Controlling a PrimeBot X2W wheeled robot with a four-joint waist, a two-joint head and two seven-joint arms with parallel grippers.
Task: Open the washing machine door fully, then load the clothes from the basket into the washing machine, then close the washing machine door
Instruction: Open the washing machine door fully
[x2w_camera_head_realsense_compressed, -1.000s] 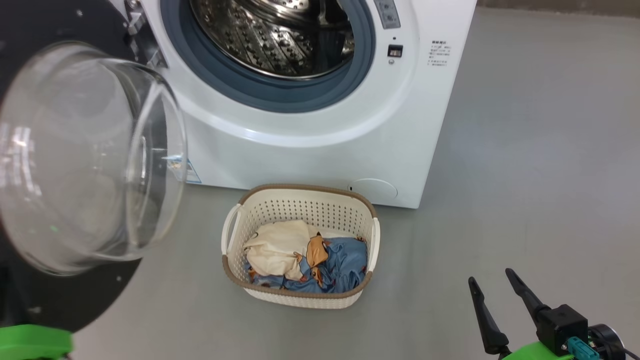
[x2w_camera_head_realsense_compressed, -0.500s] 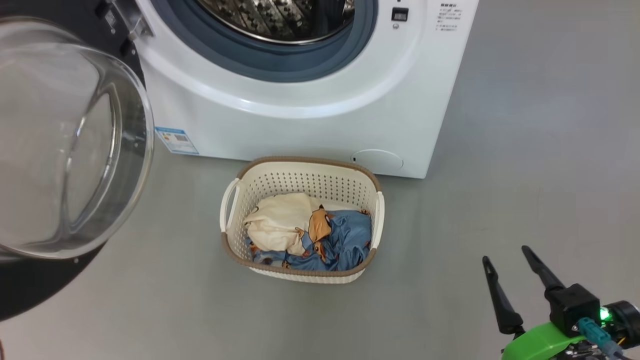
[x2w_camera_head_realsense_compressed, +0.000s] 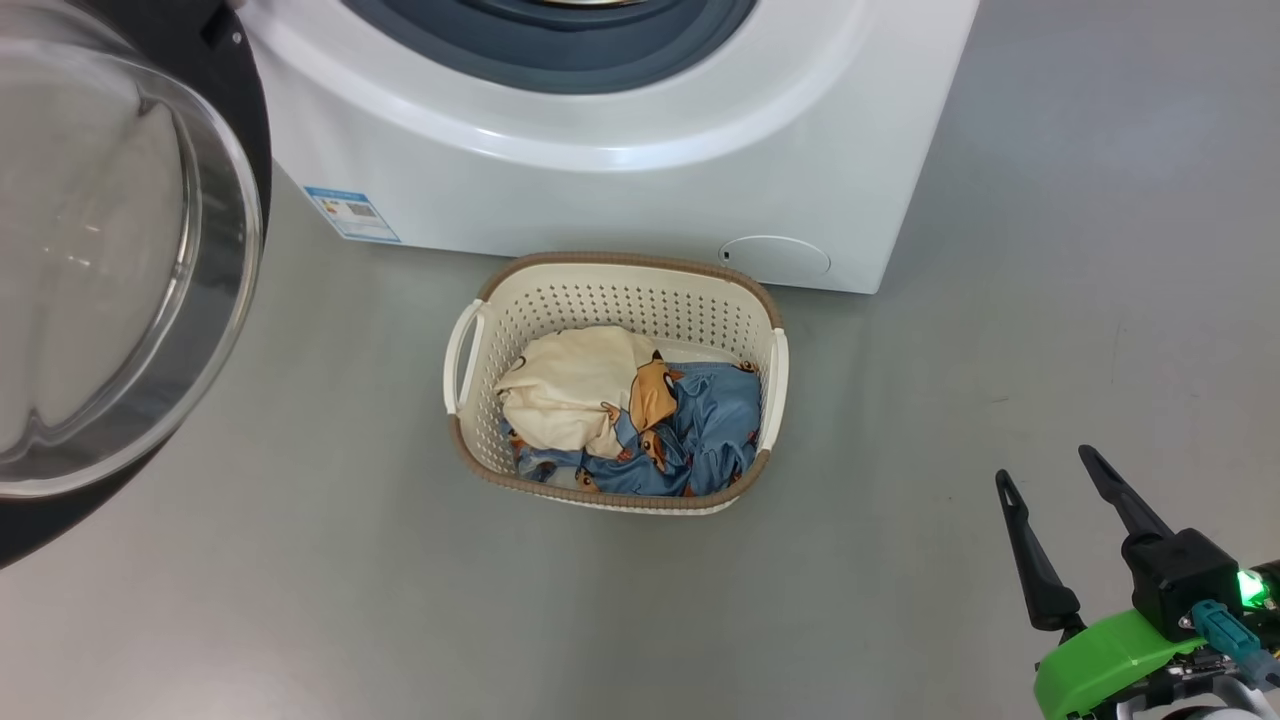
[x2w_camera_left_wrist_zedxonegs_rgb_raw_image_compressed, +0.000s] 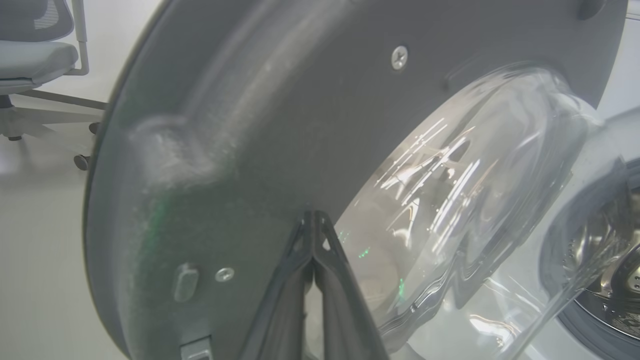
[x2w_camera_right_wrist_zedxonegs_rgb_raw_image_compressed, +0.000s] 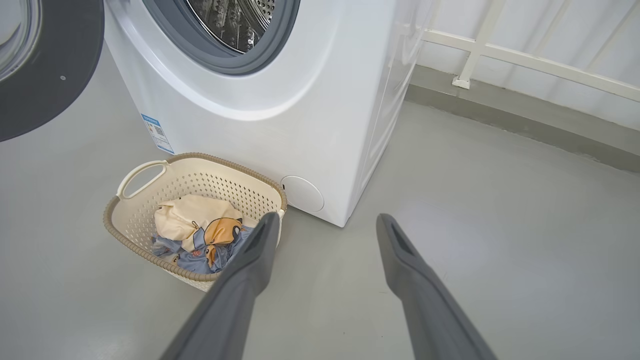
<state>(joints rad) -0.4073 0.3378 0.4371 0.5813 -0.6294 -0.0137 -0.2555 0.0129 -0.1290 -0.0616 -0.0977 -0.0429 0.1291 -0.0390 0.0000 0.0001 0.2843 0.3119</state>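
The washing machine (x2w_camera_head_realsense_compressed: 600, 170) stood on the grey floor (x2w_camera_head_realsense_compressed: 900, 380) with its door (x2w_camera_head_realsense_compressed: 110, 260) swung open to the robot's left. The door's clear glass bowl bulged out from its black ring. Inside the mouth of the machine, the steel drum (x2w_camera_right_wrist_zedxonegs_rgb_raw_image_compressed: 235, 20) showed behind the grey-blue rubber seal (x2w_camera_right_wrist_zedxonegs_rgb_raw_image_compressed: 260, 55). A small blue sticker (x2w_camera_head_realsense_compressed: 352, 213) sat at the lower left of the machine's front and a round white cover (x2w_camera_head_realsense_compressed: 775, 257) at the lower right.

The basket (x2w_camera_head_realsense_compressed: 620, 295) stood on the floor just in front of the machine's bottom edge, close to the round cover but apart from it. Both garments lay in it: the cream one (x2w_camera_head_realsense_compressed: 565, 400) on the left side, and the blue printed one (x2w_camera_head_realsense_compressed: 705, 440) beside it and partly under it, on the right.

The right gripper (x2w_camera_head_realsense_compressed: 1045, 465) hung over bare floor, well to the right of the basket, its two fingers spread wide and holding nothing. The left gripper (x2w_camera_left_wrist_zedxonegs_rgb_raw_image_compressed: 313, 220) had its fingers pressed together with nothing between them. Their tips pointed at the door's grey inner face just beside the glass bowl; whether they touched it could not be told.

An office chair (x2w_camera_left_wrist_zedxonegs_rgb_raw_image_compressed: 30, 55) stood beyond the door, and a white railing (x2w_camera_right_wrist_zedxonegs_rgb_raw_image_compressed: 525, 55) ran along the floor's far edge behind the machine.
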